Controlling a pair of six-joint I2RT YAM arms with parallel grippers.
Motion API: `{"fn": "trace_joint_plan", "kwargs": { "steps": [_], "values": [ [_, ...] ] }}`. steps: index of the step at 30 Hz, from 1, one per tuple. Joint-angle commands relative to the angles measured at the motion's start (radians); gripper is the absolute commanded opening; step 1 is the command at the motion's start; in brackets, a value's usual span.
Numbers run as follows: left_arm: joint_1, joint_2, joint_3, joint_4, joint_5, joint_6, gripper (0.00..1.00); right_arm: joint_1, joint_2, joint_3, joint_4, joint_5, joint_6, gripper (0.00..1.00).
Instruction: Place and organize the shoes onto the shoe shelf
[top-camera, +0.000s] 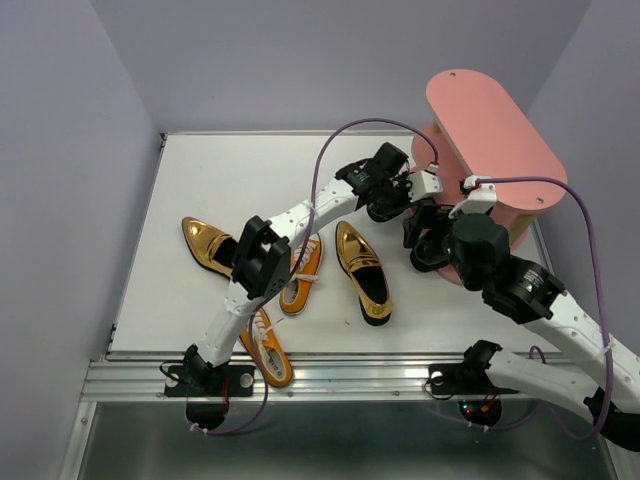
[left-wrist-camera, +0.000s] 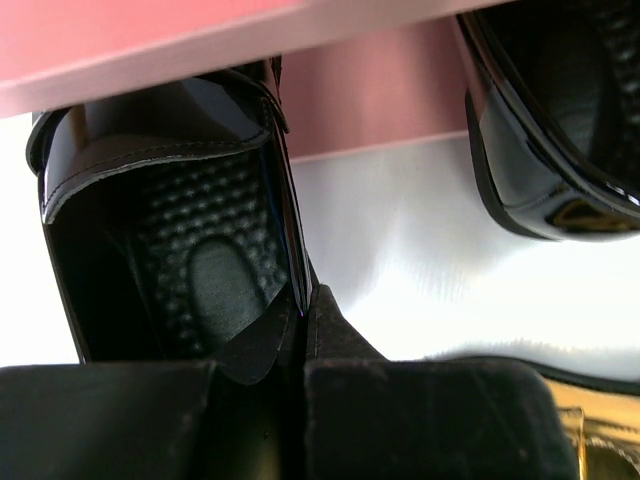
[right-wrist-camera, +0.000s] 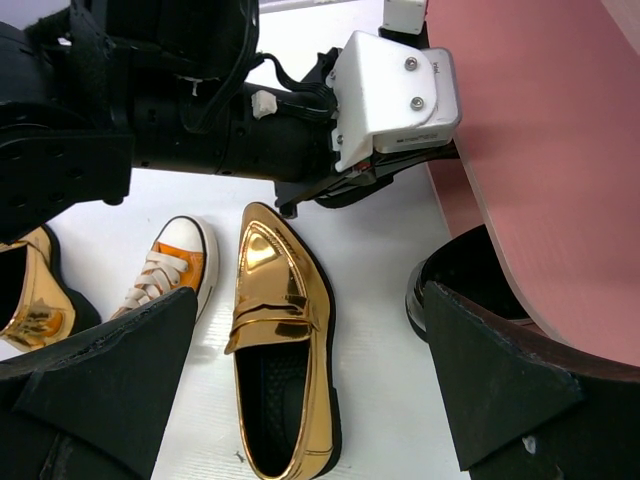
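The pink shoe shelf (top-camera: 490, 130) stands at the back right. My left gripper (left-wrist-camera: 303, 300) is shut on the side wall of a glossy black dress shoe (left-wrist-camera: 170, 260), whose toe lies under a pink board (left-wrist-camera: 150, 40). The second black shoe (left-wrist-camera: 560, 120) lies just to its right, also under the board. My right gripper (right-wrist-camera: 300, 400) is open and empty above a gold loafer (right-wrist-camera: 275, 330), with a black shoe (right-wrist-camera: 455, 275) beside its right finger. In the top view both grippers, left (top-camera: 392, 200) and right (top-camera: 425, 245), sit at the shelf's left foot.
On the white table lie a gold loafer (top-camera: 362, 270), an orange sneaker (top-camera: 300, 275) beside it, the other gold loafer (top-camera: 205, 245) at the left and the second orange sneaker (top-camera: 268, 348) near the front edge. Grey walls close in both sides.
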Motion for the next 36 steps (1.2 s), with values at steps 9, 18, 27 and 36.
{"fn": "trace_joint_plan", "kwargs": {
  "steps": [9,18,27,36],
  "values": [
    [-0.012,0.003,0.105,0.159,0.078,0.012,0.00,0.009,-0.010,0.042,0.003,0.021,0.013,1.00],
    [-0.013,0.012,0.082,0.247,0.112,-0.008,0.00,0.009,-0.018,0.039,-0.005,0.025,0.016,1.00],
    [-0.013,0.049,0.104,0.282,0.147,-0.013,0.00,0.009,-0.010,0.046,-0.011,0.022,0.016,1.00],
    [-0.013,0.069,0.114,0.320,0.167,-0.028,0.00,0.009,-0.007,0.045,-0.017,0.024,0.021,1.00]
  ]
}}
